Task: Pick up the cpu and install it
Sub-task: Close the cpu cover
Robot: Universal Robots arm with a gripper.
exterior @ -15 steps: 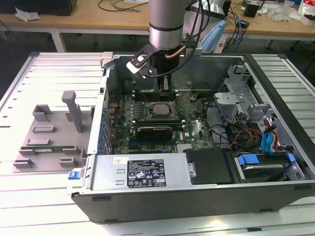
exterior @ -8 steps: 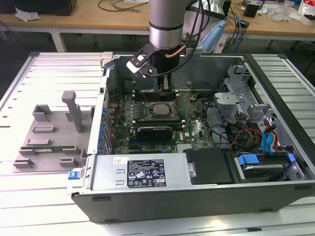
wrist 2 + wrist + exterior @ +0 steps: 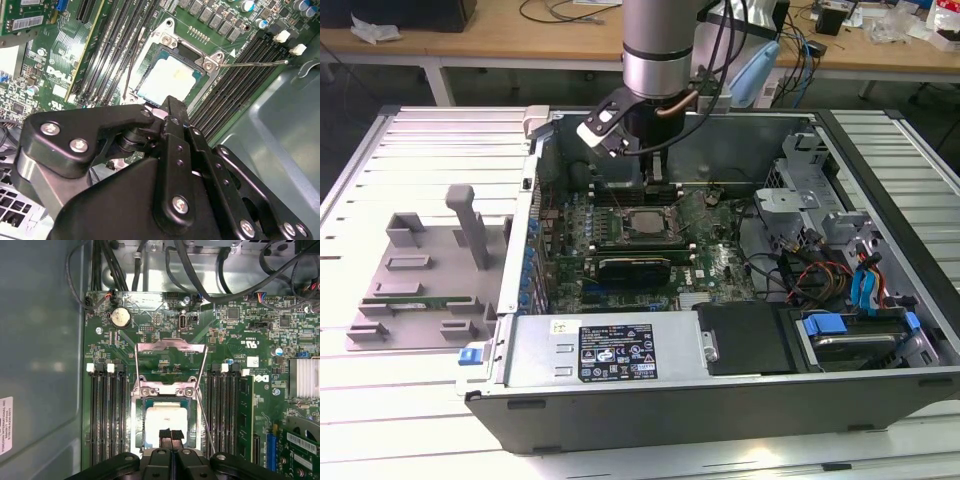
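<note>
- Silver-topped cpu (image 3: 167, 417) lay flat inside the socket frame (image 3: 165, 390) on the motherboard (image 3: 240, 325); in both wrist views it looked level with the frame, not tilted.
- In the exterior view the socket sat at about ten o'clock from the middle of the open computer case (image 3: 620, 400), with the cpu (image 3: 642, 222) directly under the arm.
- Gripper (image 3: 170, 435) hung over the cpu's near edge. Its fingertips were drawn together until they met, and nothing showed between them. Whether the tips touched the chip's top could not be told.
- The second wrist view agreed: the gripper (image 3: 172, 107) was poised just above the cpu (image 3: 167, 80), gripping nothing.
- Load plate (image 3: 170, 346) stood hinged open beyond the socket, and the thin wire lever (image 3: 250, 63) was swung out over the memory slots (image 3: 107, 415).
- Grey parts fixture (image 3: 420, 290) sat on the table at nine o'clock from the case, well apart from the arm.
- Judgement on progress: pick-up and placement appeared done, as the chip was in its seat. Remaining undone: plate not lowered, lever not latched, so the install was not complete.
</note>
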